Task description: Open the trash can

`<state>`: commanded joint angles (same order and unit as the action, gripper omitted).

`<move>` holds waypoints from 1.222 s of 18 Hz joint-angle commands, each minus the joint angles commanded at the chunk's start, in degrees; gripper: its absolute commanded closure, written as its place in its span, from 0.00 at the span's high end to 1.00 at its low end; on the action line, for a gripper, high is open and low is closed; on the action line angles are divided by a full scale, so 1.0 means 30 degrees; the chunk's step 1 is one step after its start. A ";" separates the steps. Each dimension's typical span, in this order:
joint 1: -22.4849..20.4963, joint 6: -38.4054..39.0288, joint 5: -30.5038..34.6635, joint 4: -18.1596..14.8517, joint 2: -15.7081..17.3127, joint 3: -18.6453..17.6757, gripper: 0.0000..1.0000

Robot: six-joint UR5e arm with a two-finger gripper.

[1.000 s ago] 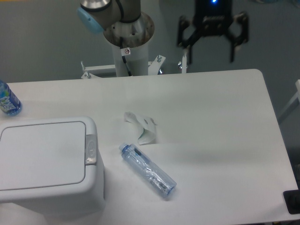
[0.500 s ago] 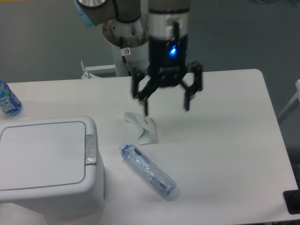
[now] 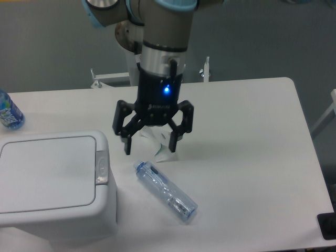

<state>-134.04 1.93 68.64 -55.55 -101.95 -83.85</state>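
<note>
The trash can (image 3: 52, 186) is a large white bin at the front left of the table, its flat lid shut. Its small grey push-button latch (image 3: 101, 168) sits on the lid's right edge. My gripper (image 3: 149, 147) hangs open and empty above the table, just right of the bin's far right corner and a little beyond the latch. Its fingers (image 3: 126, 143) point down.
A clear plastic bottle (image 3: 166, 191) lies on its side right of the bin. A crumpled white paper (image 3: 160, 144) lies under the gripper, partly hidden. A blue-labelled bottle (image 3: 8, 113) stands at the far left edge. A dark object (image 3: 327, 226) sits at the front right corner.
My gripper has come down and moved left, from high at the back right to just right of the bin's latch. It stays open. Nothing on the table moved.
</note>
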 joint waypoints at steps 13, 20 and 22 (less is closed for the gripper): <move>0.0616 0.0060 -0.0029 0.0000 -0.0529 -0.0117 1.00; 0.0675 0.0002 -0.0029 0.0030 -0.0822 -0.0088 1.00; 0.0675 -0.0027 -0.0029 0.0030 -0.0880 -0.0059 1.00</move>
<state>-132.01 1.85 68.55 -55.46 -104.59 -84.02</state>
